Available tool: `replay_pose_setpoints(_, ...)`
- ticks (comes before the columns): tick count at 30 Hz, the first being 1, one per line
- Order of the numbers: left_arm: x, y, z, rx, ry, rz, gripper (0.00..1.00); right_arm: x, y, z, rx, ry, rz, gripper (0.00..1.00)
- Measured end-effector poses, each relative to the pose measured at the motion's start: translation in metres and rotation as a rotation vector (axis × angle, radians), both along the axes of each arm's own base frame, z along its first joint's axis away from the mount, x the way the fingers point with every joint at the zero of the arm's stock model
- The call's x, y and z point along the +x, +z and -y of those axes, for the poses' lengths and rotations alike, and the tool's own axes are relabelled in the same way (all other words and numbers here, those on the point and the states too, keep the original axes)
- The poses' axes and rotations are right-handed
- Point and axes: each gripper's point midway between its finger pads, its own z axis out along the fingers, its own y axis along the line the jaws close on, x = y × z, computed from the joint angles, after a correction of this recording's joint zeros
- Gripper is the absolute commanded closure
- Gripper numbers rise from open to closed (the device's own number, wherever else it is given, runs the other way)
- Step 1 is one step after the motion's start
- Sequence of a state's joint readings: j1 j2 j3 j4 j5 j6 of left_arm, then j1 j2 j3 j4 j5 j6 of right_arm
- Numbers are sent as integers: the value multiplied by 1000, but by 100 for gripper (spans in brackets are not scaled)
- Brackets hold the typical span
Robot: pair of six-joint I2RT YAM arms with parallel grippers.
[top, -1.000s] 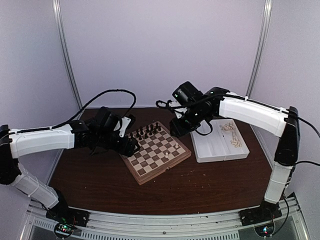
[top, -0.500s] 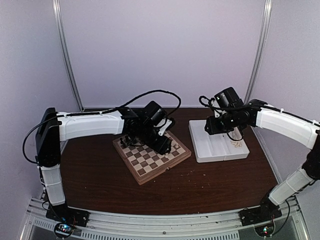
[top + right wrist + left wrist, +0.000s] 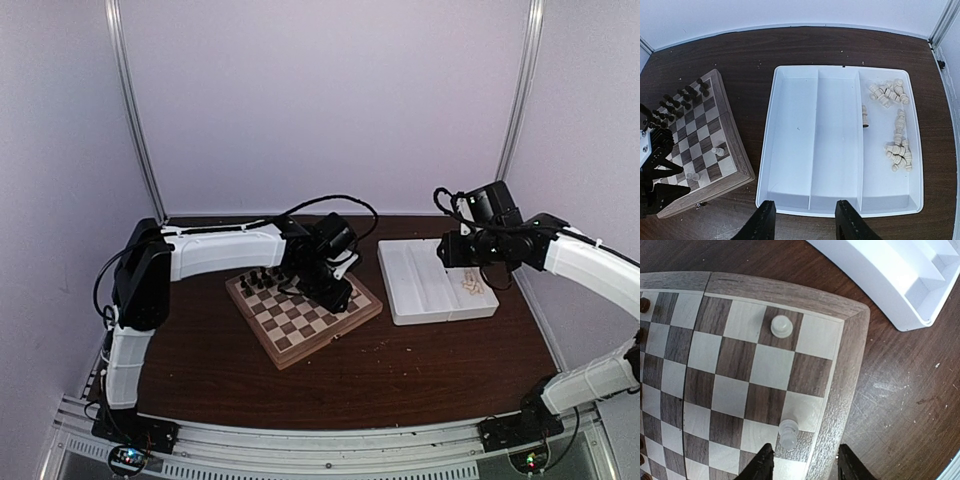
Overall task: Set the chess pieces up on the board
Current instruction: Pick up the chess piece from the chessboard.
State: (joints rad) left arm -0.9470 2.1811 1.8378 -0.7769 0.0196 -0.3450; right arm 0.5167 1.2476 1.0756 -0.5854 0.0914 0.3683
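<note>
Your left claw [image 3: 805, 455] sits released at a corner of the square checkered wooden chessboard [image 3: 842, 390], straddling a tiny cream-white pawn [image 3: 788, 432] without touching. Looks light, hard and tippy, so pinch mid-stem. Right claw [image 3: 804, 207] hangs released too, over the white rectangular tray [image 3: 840, 68] beside the board.

Place: a robotics lab test cell is shown.
Enclosure: plain pale panels [image 3: 320, 100] are seen beyond both grippers, joined by metal posts [image 3: 135, 120].
Bench: a dark wooden tabletop [image 3: 400, 370] is spread beneath the left gripper [image 3: 805, 462] and the right gripper [image 3: 804, 217].
Mounting: an aluminium rail [image 3: 330, 440] is bolted along the table edge, well behind the grippers.
Wiring: black cables [image 3: 330, 200] are looped in the open just behind the left gripper.
Props: the board [image 3: 285, 360] and a white tray [image 3: 440, 313] are laid out below the grippers.
</note>
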Motion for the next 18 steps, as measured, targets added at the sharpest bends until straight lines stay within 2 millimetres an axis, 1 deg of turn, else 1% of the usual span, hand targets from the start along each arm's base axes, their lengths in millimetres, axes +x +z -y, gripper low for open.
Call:
replay_pose_setpoints(7,8,-4,-2,32,20,27,57,1,0,6,3,-13,13,56)
replay_pose_setpoints(12,13,-16,-3,65,29,31,60,2,-5,13,-11,-24,7,56)
replay_pose_setpoints(17,13,-27,-8,105,36,25,67,2,-10,21,-21,-38,-1,56)
replay_pose_setpoints(18,13,-28,-9,110,37,26,71,2,-11,22,-22,-40,-1,56)
